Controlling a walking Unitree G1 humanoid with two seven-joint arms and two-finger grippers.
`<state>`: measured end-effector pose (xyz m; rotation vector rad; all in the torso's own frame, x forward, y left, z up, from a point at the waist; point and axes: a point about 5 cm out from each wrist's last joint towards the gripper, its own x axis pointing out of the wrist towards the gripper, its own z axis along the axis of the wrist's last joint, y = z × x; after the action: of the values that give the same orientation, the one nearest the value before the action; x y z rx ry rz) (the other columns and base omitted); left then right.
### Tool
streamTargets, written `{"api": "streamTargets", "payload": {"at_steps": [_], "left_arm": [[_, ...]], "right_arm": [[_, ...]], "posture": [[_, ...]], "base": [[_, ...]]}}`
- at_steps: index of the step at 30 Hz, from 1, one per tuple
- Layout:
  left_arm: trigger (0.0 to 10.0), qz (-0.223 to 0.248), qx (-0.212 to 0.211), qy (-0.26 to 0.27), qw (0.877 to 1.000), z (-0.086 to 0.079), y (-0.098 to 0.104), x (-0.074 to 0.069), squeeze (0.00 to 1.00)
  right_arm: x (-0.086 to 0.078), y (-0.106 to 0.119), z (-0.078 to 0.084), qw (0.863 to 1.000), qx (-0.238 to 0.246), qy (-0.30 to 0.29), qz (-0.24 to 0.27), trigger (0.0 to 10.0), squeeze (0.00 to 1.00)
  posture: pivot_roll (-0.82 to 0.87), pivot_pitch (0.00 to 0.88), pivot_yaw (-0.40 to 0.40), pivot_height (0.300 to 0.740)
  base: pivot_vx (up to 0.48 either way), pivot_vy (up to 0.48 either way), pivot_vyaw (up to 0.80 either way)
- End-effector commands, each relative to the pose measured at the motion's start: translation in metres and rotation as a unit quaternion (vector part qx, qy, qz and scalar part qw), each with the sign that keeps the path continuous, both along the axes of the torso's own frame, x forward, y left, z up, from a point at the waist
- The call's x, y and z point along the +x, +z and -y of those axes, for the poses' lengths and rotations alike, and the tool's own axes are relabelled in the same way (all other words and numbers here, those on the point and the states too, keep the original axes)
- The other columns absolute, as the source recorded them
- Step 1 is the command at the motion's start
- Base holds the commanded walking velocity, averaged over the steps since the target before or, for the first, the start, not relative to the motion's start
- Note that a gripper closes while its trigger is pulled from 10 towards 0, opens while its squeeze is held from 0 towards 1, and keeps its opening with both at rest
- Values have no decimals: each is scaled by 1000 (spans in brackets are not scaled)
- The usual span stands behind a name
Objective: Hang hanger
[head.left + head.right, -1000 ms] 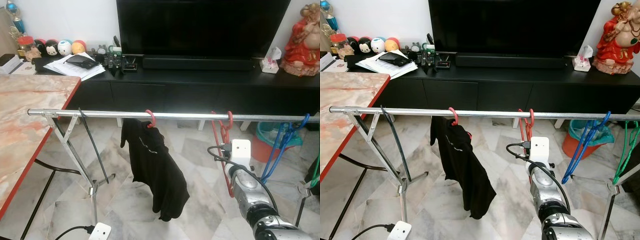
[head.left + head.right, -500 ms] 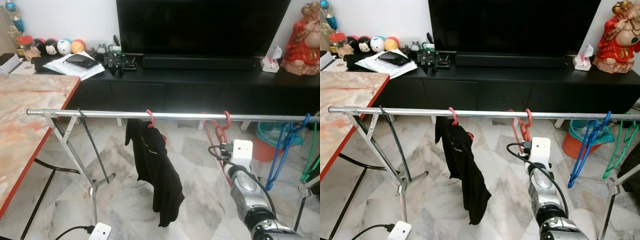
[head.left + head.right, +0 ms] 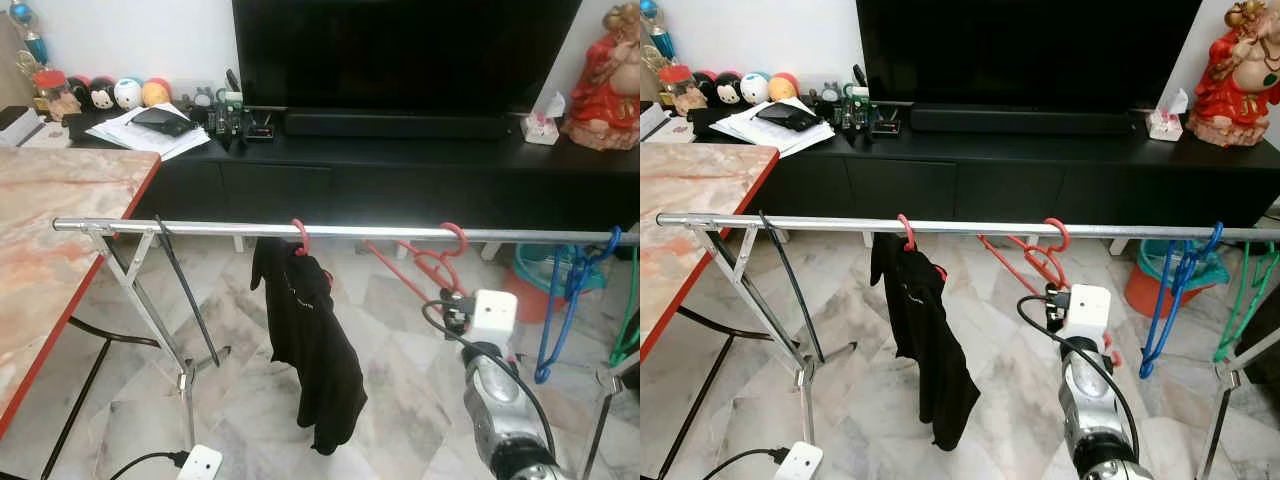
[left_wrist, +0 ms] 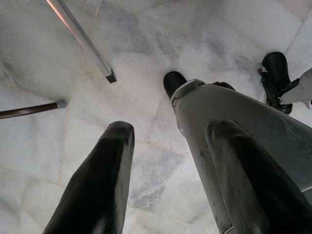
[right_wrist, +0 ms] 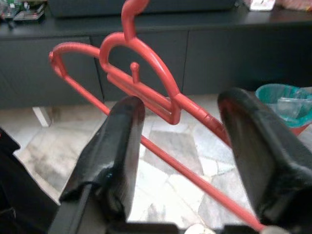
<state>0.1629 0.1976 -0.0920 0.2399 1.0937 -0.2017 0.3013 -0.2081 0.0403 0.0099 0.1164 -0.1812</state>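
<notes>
black shirt point(image 3: 312, 350), television point(image 3: 400, 50), red statue point(image 3: 605, 85)

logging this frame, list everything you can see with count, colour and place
rail: 1, silver, across the room
red hanger: 1, hooked on rail, tilted, ahead of right gripper
shirt: 1, black, on a red hanger left of it
blue hanger: 1, rail's right end
green hanger: 1, beside blue
TV: 1, black, on cabinet
statue: 1, red, cabinet right
table: 1, marble, left
right gripper: jaws open, red hanger beyond them
left gripper: jaws open, over floor
</notes>
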Motion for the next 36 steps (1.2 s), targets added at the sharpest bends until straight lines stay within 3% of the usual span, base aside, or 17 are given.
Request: {"api": "streamTargets", "payload": {"at_steps": [1, 8, 16, 20, 22, 24, 25, 26, 27, 28, 36], "left_arm": [[10000, -9, 6, -3, 1000, -3, -1, -3, 0], [10000, -7, 6, -4, 1000, -3, -1, -2, 0], [10000, -6, 7, -5, 1000, -3, 0, -2, 0], [10000, -5, 6, -5, 1000, -3, 0, -2, 0], [10000, -5, 7, -5, 1000, -3, 0, -2, 0], [10000, -5, 7, -6, 1000, -3, 0, -2, 0], [10000, -5, 7, -5, 1000, -3, 0, -2, 0], [10000, -5, 7, -5, 1000, -3, 0, -2, 0], [10000, -5, 7, -5, 1000, -3, 0, -2, 0], [10000, -4, 5, -4, 1000, -2, 0, -2, 0], [10000, -5, 5, -1, 1000, -2, -1, -2, 0]], "right_arm": [[-5, 3, 0, 1000, 0, -6, 24, 10000, 1000], [-28, -1, -3, 999, -19, 3, 46, 10000, 1000], [-55, -10, -7, 999, -26, 12, 23, 10000, 1000], [-71, -15, -9, 1000, -26, 10, 2, 10000, 1000], [-87, -28, -11, 998, -29, 11, -54, 10000, 1000], [-89, -32, -12, 997, -31, 12, -71, 10000, 1000], [-95, -47, -14, 992, -27, 12, -121, 10000, 902], [-97, -56, -16, 989, -16, 17, -146, 10000, 424], [-99, -61, -18, 987, -8, 20, -161, 10000, 424], [-102, -69, -21, 983, 11, 23, -184, 10000, 0], [-105, -103, -15, 950, 61, -27, -306, 10000, 0]], "posture": [[-121, 0, -19, 740], [-125, 0, -21, 740], [-127, 0, -22, 740], [-125, 0, -26, 740], [-125, 0, -26, 740], [-128, 0, -30, 740], [-128, 0, -31, 740], [-128, 0, -31, 740], [-128, 0, -31, 740], [-126, 0, -34, 740], [-139, 0, -27, 740]], "base": [[0, 0, 0], [0, 0, 0], [0, 0, 0], [0, 0, 0], [0, 0, 0], [0, 0, 0], [0, 0, 0], [0, 0, 0], [0, 0, 0], [0, 0, 0], [0, 0, 0]]}}
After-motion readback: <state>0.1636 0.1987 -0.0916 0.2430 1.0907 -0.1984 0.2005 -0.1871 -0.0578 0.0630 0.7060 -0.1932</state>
